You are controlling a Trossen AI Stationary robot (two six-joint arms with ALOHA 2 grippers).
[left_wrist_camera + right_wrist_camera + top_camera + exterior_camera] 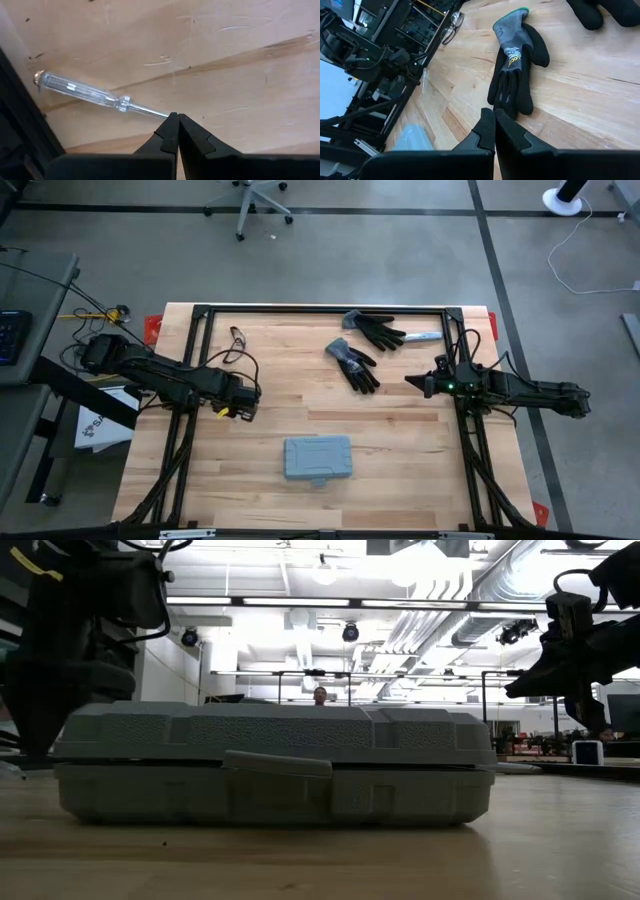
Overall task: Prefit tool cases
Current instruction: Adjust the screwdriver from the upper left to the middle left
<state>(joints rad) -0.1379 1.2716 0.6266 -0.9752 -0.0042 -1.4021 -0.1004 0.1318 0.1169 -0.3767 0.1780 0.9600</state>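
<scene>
The desk [400, 440] carries the tool case [318, 458] near its front edge, lid down, lying flat and well apart from both arms. It looks like stiff moulded plastic, light and probably slick on its faces; the latch tab [276, 762] on the front long edge seems the best place to take hold. Two gloves [352, 364] lie farther back. The left gripper [243, 408] and right gripper [412, 380] hover with fingers pressed together, holding nothing. A clear-handled screwdriver [100, 95] lies just beyond the left one.

A grey case [275, 772] is lying flat and closed on the wooden counter [320, 860], its latch tab [277, 763] facing the camera. Dark arm parts are hanging at the upper left [85, 630] and upper right [575, 645]. Ceiling lights [300, 602] are glowing behind.
</scene>
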